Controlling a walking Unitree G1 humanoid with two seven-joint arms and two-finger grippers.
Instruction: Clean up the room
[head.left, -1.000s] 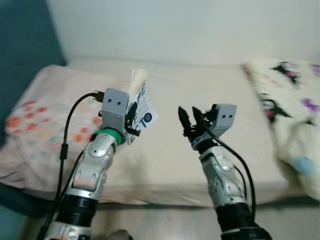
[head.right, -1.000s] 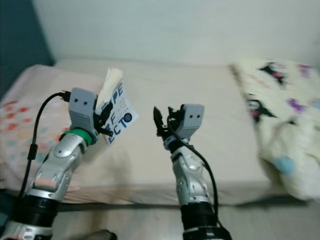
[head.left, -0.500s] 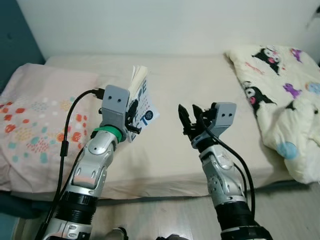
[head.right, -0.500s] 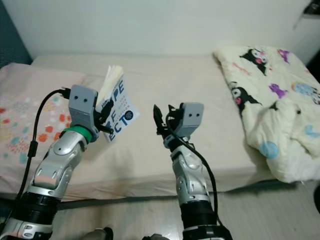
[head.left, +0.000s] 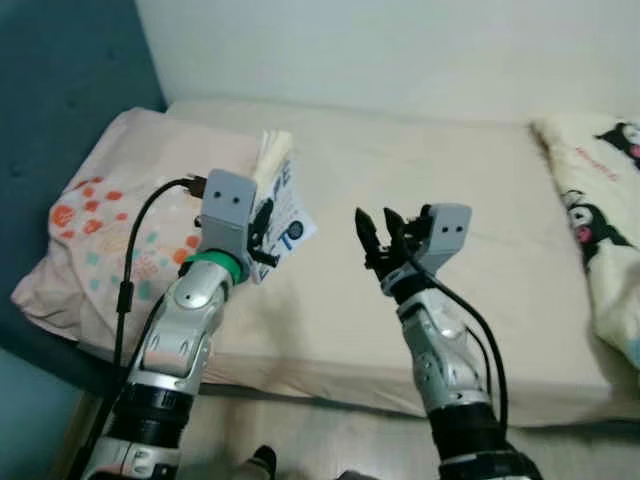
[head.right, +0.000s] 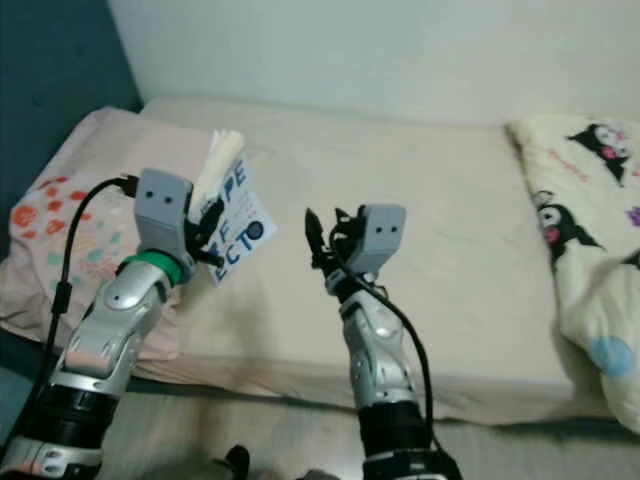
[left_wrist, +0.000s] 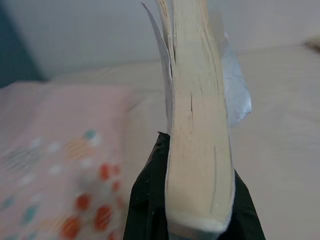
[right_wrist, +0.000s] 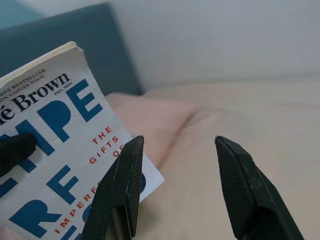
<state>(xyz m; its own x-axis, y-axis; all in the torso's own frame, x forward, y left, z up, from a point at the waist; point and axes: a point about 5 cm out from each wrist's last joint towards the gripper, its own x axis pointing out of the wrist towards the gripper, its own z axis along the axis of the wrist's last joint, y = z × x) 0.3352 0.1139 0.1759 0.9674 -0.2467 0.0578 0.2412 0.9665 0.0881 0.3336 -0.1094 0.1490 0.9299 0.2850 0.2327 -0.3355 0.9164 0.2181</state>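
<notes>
Now my head camera has swung left since half a second ago: more of the pink pillow (head.left: 110, 230) shows, less of the patterned blanket (head.left: 600, 240). Both arms have swung with the camera. My left claw (head.left: 262, 232) grips the paperback (head.left: 283, 205) upright above the bed (head.left: 440, 190), white cover with blue letters, yellowed pages. My right claw (head.left: 377, 232) hangs open beside it.

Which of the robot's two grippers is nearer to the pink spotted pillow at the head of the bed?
Left. The left gripper, shut on the book, is held up beside the pillow. The right gripper is open above the middle of the mattress, farther from it.
</notes>
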